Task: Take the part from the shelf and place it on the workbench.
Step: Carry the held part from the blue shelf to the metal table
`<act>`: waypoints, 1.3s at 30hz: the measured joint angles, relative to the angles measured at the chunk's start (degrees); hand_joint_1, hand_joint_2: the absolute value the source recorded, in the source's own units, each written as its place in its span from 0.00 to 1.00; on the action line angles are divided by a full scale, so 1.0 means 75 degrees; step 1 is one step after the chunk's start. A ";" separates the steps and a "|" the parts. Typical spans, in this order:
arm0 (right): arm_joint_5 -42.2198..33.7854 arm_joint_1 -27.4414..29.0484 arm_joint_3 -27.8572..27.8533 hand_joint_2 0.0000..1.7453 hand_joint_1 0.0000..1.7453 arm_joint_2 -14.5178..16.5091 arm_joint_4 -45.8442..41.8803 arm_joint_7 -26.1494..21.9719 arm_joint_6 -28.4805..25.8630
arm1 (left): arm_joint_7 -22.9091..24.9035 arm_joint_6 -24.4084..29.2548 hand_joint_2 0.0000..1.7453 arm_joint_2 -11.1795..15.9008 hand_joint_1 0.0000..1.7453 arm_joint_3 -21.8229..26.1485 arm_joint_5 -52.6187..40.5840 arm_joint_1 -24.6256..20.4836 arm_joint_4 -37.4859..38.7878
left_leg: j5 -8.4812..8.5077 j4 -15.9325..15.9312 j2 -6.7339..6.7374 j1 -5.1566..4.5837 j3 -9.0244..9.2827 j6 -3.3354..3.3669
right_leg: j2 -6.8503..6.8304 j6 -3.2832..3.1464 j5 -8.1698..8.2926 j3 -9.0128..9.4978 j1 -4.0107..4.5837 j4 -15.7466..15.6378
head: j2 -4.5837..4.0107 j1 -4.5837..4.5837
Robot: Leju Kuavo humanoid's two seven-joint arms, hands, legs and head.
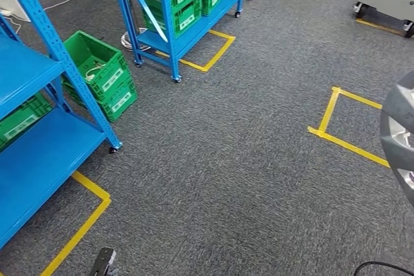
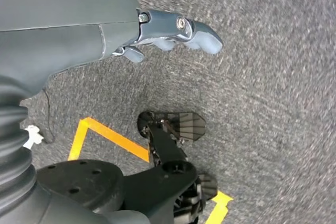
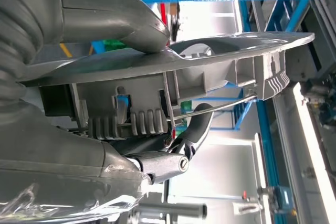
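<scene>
Two hands differ: the right hand (image 3: 130, 129) clamps a grey ribbed plastic part (image 3: 190, 77) between thumb and fingers, the part (image 1: 399, 135) showing at the far right edge over grey carpet (image 1: 234, 159). The left hand (image 2: 166, 35) hangs empty, fingers extended, above the floor. Blue shelves (image 1: 44, 114) with green crates (image 1: 105, 75) stand left.

Left hand (image 2: 174, 32): smooth grey casing, ribbed grey wrist cover, blue-grey fingers (image 2: 198, 35) fastened by silver screws. Right hand (image 3: 118, 145): grey ribbed cover, thick grey thumb, dark fingers, slotted screw.
</scene>
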 joint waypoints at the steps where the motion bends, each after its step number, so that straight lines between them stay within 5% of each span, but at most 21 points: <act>1: 0.0000 0.0003 -0.0005 1.00 1.00 0.0000 0.0003 0.0002 0.0000 | 0.0000 0.0000 1.00 0.0000 0.00 0.0001 0.0000 0.0002 0.0000 | -0.0009 0.0001 0.0110 -0.0002 0.0008 -0.0006 | -0.0020 0.0019 -0.0020 -0.0060 -0.0011 0.0172 | -0.0001 0.0001; 3: -0.0002 0.0003 -0.0017 1.00 1.00 0.0000 0.0006 0.0009 0.0001 | -0.0001 -0.0001 1.00 -0.0004 0.00 0.0002 0.0000 -0.0003 0.0000 | -0.0044 0.0004 0.0320 0.0002 0.0051 -0.0047 | -0.0115 0.0045 0.0327 0.0303 -0.0026 -0.0398 | -0.0001 0.0001; 6: -0.0020 -0.0012 -0.0047 1.00 1.00 0.0005 0.0010 0.0043 0.0014 | -0.0010 -0.0004 1.00 0.0008 0.00 0.0002 -0.0010 -0.0010 -0.0001 | -0.0138 0.0020 0.0562 -0.0060 0.0152 -0.0172 | -0.0592 -0.0014 0.0748 0.1094 -0.0017 -0.1735 | -0.0001 -0.0008; 7: -0.0026 -0.0011 -0.0057 1.00 1.00 0.0009 0.0012 0.0068 0.0023 | -0.0012 -0.0004 1.00 0.0015 0.00 0.0002 -0.0019 -0.0013 -0.0001 | -0.0155 0.0017 0.0629 -0.0090 0.0181 -0.0211 | -0.0650 -0.0075 0.0754 0.1162 -0.0007 -0.1862 | 0.0000 -0.0019; 9: -0.0032 -0.0001 -0.0095 1.00 1.00 0.0017 0.0012 0.0136 0.0039 | 0.0007 -0.0004 1.00 0.0016 0.00 0.0002 -0.0055 -0.0020 0.0000 | -0.0166 -0.0015 0.0756 -0.0097 0.0222 -0.0282 | -0.0463 -0.0219 0.0774 0.1126 0.0006 -0.1858 | 0.0001 -0.0042; 12: -0.0030 -0.0025 -0.0176 1.00 1.00 0.0018 -0.0010 0.0239 0.0063 | 0.0066 -0.0006 1.00 0.0009 0.00 0.0003 -0.0103 -0.0023 0.0000 | -0.0516 0.0403 0.0333 -0.0049 0.0055 -0.0389 | -0.0195 -0.0367 0.0819 0.1081 -0.0011 -0.1886 | 0.0000 -0.0056; 14: -0.0022 -0.0058 -0.0200 1.00 1.00 0.0021 -0.0024 0.0288 0.0076 | 0.0106 -0.0007 1.00 0.0004 0.00 0.0004 -0.0114 0.0000 0.0000 | -0.1021 0.1368 0.0020 -0.0045 -0.0415 -0.0380 | -0.0004 -0.0425 0.0835 0.1048 -0.0004 -0.1888 | -0.0001 -0.0073; 16: 0.0006 -0.0064 -0.0244 1.00 1.00 0.0025 -0.0028 0.0336 0.0100 | 0.0146 -0.0008 1.00 -0.0004 0.00 0.0005 -0.0139 0.0030 0.0000 | -0.1217 0.2120 -0.0044 -0.0048 -0.0826 -0.0345 | 0.0221 -0.0450 0.0847 0.1027 0.0016 -0.1886 | -0.0002 -0.0079; 18: 0.0077 -0.0063 -0.0353 1.00 1.00 0.0026 -0.0028 0.0408 0.0138 | 0.0169 -0.0007 1.00 -0.0007 0.00 0.0005 -0.0182 0.0042 0.0000 | -0.0834 0.1859 -0.0101 -0.0049 -0.0759 -0.0284 | 0.0457 -0.0445 0.0860 0.1029 0.0027 -0.1885 | -0.0002 -0.0078; 21: 0.0250 -0.0089 -0.0633 1.00 1.00 0.0020 -0.0029 0.0528 0.0156 | 0.0138 -0.0013 1.00 -0.0003 0.00 0.0011 -0.0207 0.0040 0.0000 | -0.0142 0.0513 -0.0590 -0.0033 -0.0169 -0.0180 | 0.0758 -0.0382 0.0889 0.1000 0.0030 -0.1862 | -0.0001 -0.0074; 23: 0.0350 -0.0122 -0.0857 1.00 1.00 -0.0006 -0.0020 0.0605 0.0142 | 0.0111 -0.0039 1.00 -0.0009 0.00 0.0018 -0.0208 0.0037 0.0000 | -0.0104 0.0149 -0.0723 -0.0034 -0.0024 -0.0167 | 0.0941 -0.0286 0.0938 0.0930 0.0010 -0.1872 | -0.0001 -0.0071; 25: 0.0466 -0.0148 -0.1095 1.00 1.00 -0.0048 0.0014 0.0670 0.0129 | 0.0105 -0.0065 1.00 -0.0022 0.00 0.0020 -0.0207 0.0025 0.0000 | -0.0079 0.0080 -0.0554 -0.0029 -0.0003 -0.0123 | 0.1030 -0.0188 0.0988 0.0866 -0.0022 -0.1903 | 0.0000 -0.0068; 27: 0.0782 -0.0270 -0.1295 1.00 1.00 -0.0090 0.0060 0.0649 0.0113 | 0.0105 -0.0072 1.00 -0.0025 0.00 0.0039 -0.0159 0.0017 0.0000 | -0.0042 0.0029 -0.0348 -0.0013 0.0021 -0.0041 | 0.0638 -0.0119 0.0799 0.0673 0.0009 -0.1586 | 0.0000 -0.0025; 29: 0.1323 -0.0459 -0.1340 1.00 1.00 -0.0102 0.0100 0.0439 0.0034 | 0.0105 -0.0076 1.00 -0.0022 0.00 0.0091 -0.0086 0.0025 0.0000 | -0.0044 0.0016 -0.0123 -0.0033 0.0035 0.0002 | 0.0127 -0.0066 0.0325 0.0239 0.0031 -0.0681 | -0.0001 0.0010; 31: 0.1778 -0.0548 -0.1258 1.00 1.00 -0.0082 0.0144 0.0146 -0.0130 | 0.0106 -0.0081 1.00 -0.0016 0.00 0.0148 -0.0032 0.0033 0.0000 | -0.0054 0.0018 0.0097 -0.0050 0.0039 0.0011 | -0.0015 -0.0029 0.0025 -0.0105 0.0010 0.0119 | -0.0002 0.0010; 32: 0.1929 -0.0554 -0.1197 1.00 1.00 -0.0074 0.0168 0.0017 -0.0250 | 0.0125 -0.0075 1.00 -0.0014 0.00 0.0169 -0.0002 0.0031 0.0000 | -0.0063 0.0018 0.0194 -0.0051 0.0046 0.0005 | -0.0037 -0.0017 0.0071 -0.0085 -0.0001 0.0154 | -0.0001 0.0012; 36: 0.2848 -0.0480 -0.0344 1.00 1.00 -0.0087 0.0302 -0.1017 -0.1618 | 0.0379 -0.0065 1.00 0.0041 0.00 0.0308 0.0082 0.0011 0.0000 | -0.0161 0.0037 0.0543 -0.0088 0.0152 -0.0126 | -0.0471 -0.0025 0.0743 0.0977 0.0012 -0.1540 | -0.0001 0.0004; 37: 0.3034 -0.0418 0.0029 1.00 1.00 -0.0119 0.0351 -0.1337 -0.2085 | 0.0405 -0.0084 1.00 0.0067 0.00 0.0342 0.0092 0.0004 0.0000 | -0.0186 0.0044 0.0622 -0.0112 0.0178 -0.0163 | -0.0546 -0.0073 0.0776 0.1103 0.0026 -0.1766 | -0.0001 -0.0005; 39: 0.3105 -0.0261 0.0674 1.00 1.00 -0.0206 0.0422 -0.1701 -0.2655 | 0.0351 -0.0131 1.00 0.0104 0.00 0.0396 0.0120 -0.0015 0.0000 | -0.0206 0.0036 0.0766 -0.0140 0.0209 -0.0224 | -0.0422 -0.0207 0.0766 0.1075 0.0041 -0.1817 | -0.0001 -0.0031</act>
